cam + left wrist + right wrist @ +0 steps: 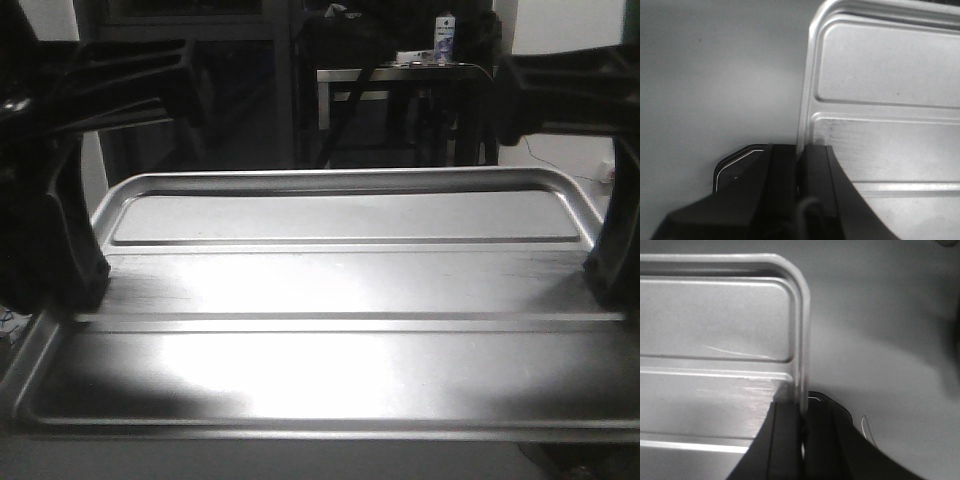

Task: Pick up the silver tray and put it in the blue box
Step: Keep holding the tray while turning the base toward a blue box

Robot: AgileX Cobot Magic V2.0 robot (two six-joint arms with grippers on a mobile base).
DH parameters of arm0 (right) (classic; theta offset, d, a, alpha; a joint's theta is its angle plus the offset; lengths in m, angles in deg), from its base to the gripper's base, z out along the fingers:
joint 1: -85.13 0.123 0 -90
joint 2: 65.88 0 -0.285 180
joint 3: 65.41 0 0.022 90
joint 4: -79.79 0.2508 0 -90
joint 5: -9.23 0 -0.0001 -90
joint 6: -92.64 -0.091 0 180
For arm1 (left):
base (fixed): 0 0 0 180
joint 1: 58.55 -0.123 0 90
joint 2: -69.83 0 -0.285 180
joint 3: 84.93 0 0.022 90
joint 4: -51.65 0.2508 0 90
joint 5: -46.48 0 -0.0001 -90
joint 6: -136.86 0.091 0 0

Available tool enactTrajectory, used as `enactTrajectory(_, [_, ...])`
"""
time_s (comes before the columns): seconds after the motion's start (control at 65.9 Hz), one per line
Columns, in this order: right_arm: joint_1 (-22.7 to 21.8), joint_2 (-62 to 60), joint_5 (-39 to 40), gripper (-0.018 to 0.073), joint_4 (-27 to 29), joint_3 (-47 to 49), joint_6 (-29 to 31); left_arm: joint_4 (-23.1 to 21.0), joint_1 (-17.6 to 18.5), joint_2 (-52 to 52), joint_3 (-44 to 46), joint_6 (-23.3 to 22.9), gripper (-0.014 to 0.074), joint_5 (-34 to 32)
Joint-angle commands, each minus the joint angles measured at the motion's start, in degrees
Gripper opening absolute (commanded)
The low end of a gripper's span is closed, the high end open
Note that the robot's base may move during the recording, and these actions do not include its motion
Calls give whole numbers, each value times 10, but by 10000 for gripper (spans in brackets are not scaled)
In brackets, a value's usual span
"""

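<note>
The silver tray (340, 290) fills the front view, held level between both arms, its recessed panel and two long ridges catching glare. My left gripper (85, 290) is shut on the tray's left rim; in the left wrist view the jaws (801, 165) pinch the rim of the tray (890, 100). My right gripper (608, 285) is shut on the right rim; in the right wrist view the jaws (802, 415) clamp the edge of the tray (715, 320). The blue box is out of view.
Behind the tray stands a dark metal table frame (400, 90) with a small bottle (445, 40) on top. A plain grey floor (715, 85) shows below the tray in both wrist views, with a thin wire (866, 427) on it.
</note>
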Motion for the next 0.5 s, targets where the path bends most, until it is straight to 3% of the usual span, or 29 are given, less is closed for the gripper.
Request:
enactTrajectory(0.0, [-2, -11, -3, 51, -25, 14, 4, 19, 1, -15, 13, -8, -104, -1])
enactTrajectory(0.486, [-2, -11, -3, 51, -25, 14, 4, 19, 1, -15, 13, -8, -104, -1])
